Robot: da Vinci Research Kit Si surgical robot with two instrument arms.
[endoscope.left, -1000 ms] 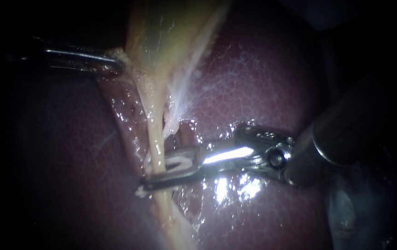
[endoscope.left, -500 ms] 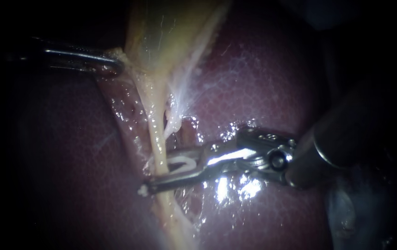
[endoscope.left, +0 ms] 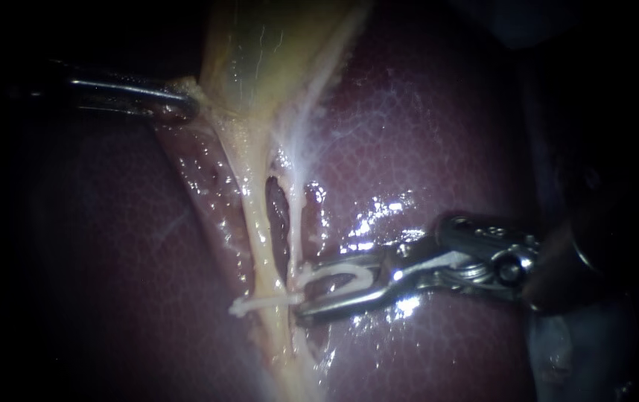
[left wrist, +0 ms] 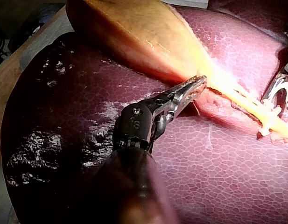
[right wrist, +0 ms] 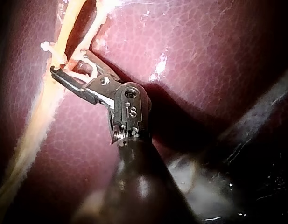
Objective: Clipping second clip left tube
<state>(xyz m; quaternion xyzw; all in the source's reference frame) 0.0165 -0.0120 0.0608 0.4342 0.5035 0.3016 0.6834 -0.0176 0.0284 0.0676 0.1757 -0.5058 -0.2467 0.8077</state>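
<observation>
Jaws of the right instrument [endoscope.left: 301, 292] stand apart just beside the left tube [endoscope.left: 255, 223], with the looped back end of a white clip [endoscope.left: 260, 303] lying between them. The clip crosses that tube low down, closed round it. Higher up, the left instrument [endoscope.left: 185, 103] has its jaws clamped on the gallbladder [endoscope.left: 260, 52] edge, with liver [endoscope.left: 424, 134] beneath.

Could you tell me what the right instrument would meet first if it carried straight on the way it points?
Most likely the white clip on the left tube, just ahead of the right instrument; depth is unclear.
</observation>
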